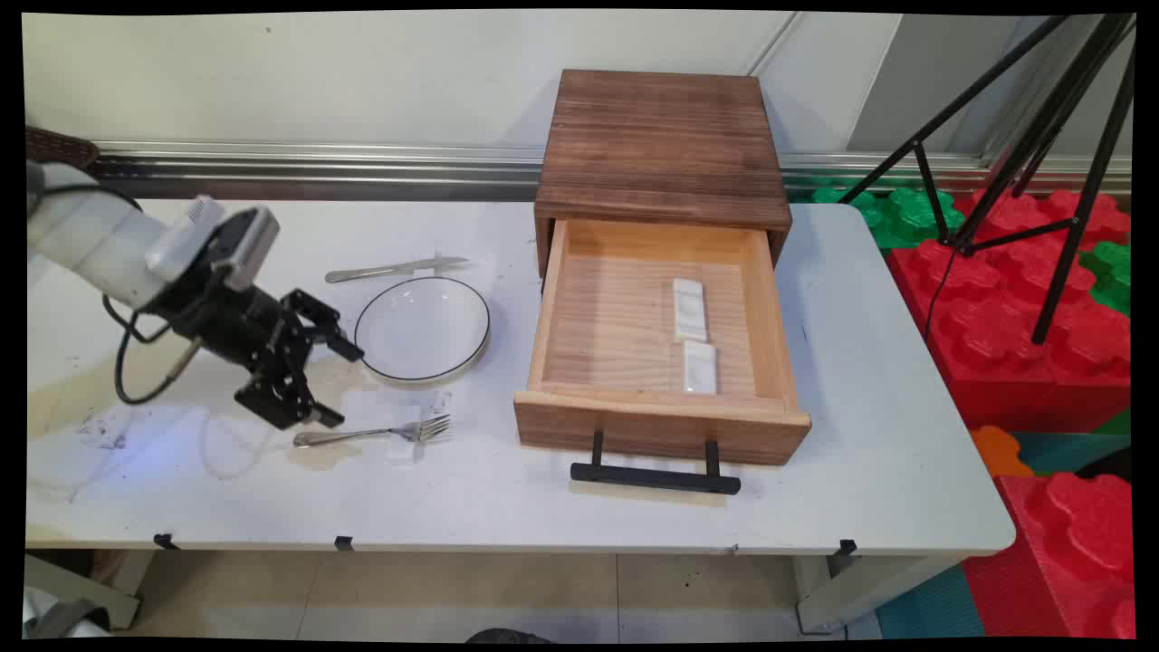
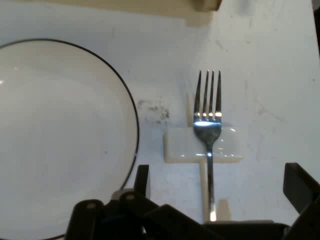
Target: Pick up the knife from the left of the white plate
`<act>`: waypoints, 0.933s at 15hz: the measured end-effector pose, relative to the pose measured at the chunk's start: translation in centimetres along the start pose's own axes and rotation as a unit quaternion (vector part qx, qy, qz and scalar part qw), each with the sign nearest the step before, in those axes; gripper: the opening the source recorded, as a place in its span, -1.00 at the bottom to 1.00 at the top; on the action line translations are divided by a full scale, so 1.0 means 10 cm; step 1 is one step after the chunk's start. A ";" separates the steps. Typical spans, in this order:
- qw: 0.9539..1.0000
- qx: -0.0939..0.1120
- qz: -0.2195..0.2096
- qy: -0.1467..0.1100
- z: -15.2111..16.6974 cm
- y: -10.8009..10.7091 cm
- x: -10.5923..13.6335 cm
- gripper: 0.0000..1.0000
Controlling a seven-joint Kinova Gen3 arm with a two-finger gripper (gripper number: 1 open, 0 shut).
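Steel fork (image 1: 376,434) lies just left of the open wooden drawer (image 1: 661,426), neck propped on a small white rest (image 2: 202,145). Gripper (image 1: 330,380) hovers over the fork's handle end, jaws spread wide, holding nothing. White plate (image 1: 422,328) sits just behind the fork; knife (image 1: 396,268) beyond that. Two more white rests (image 1: 694,335) lie inside the drawer. Risks: one finger (image 2: 142,181) is near the plate rim and could clip it; the propped fork may pivot or skid if pinched off-centre.
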 end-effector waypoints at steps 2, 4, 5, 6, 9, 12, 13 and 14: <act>1.000 0.008 -0.002 0.005 -0.12 -0.06 0.05 1.00; 1.000 0.019 -0.005 0.008 -0.22 -0.14 0.08 1.00; 1.000 0.024 -0.008 0.009 -0.25 -0.18 0.08 1.00; 0.999 0.033 -0.011 0.009 -0.31 -0.24 0.09 1.00; 0.998 0.061 -0.022 0.006 -0.41 -0.43 0.09 1.00; 0.996 0.083 -0.030 -0.001 -0.44 -0.60 0.04 1.00; 0.995 0.091 -0.033 -0.003 -0.44 -0.67 0.02 1.00; 0.995 0.095 -0.035 -0.004 -0.44 -0.71 0.01 1.00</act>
